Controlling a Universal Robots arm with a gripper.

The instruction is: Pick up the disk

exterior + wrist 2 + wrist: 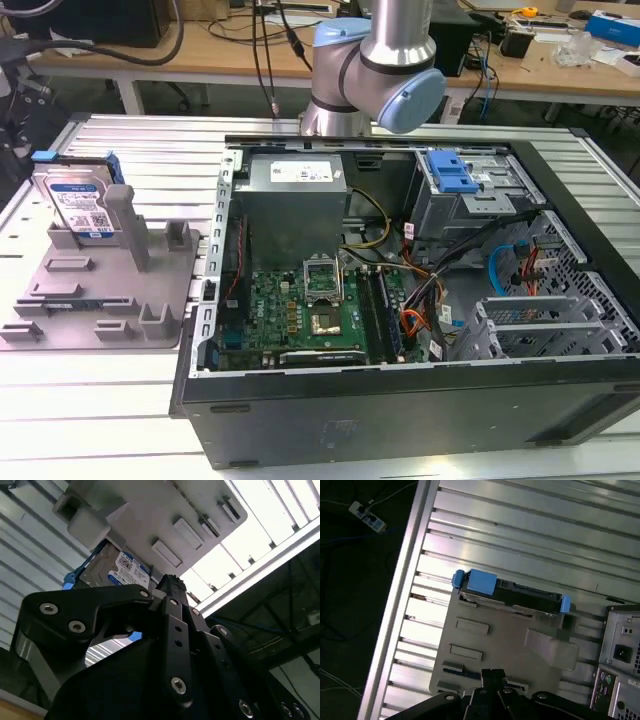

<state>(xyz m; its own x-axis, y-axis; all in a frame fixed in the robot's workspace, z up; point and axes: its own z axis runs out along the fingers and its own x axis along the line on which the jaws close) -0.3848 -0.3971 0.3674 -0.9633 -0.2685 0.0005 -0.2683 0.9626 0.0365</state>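
Gripper up close, disk parked in its stand

The black gripper [493, 676] sits right up against the camera in the first wrist view, hanging over the grey stand [495, 645] and apart from the disk [82, 205]. Can't tell if its jaws are released or clenched. The disk stands upright in a slot of that stand, just behind a grey post [128, 225], on the exterior view's left of the open computer case [400, 400].

- Disk [116, 569], ahead of the black gripper [169, 585]: silver, blue-and-white barcoded label, blue edge rails.
- Holder [505, 637] around the disk: plain grey.
- Table [530, 535]: ribbed silver.
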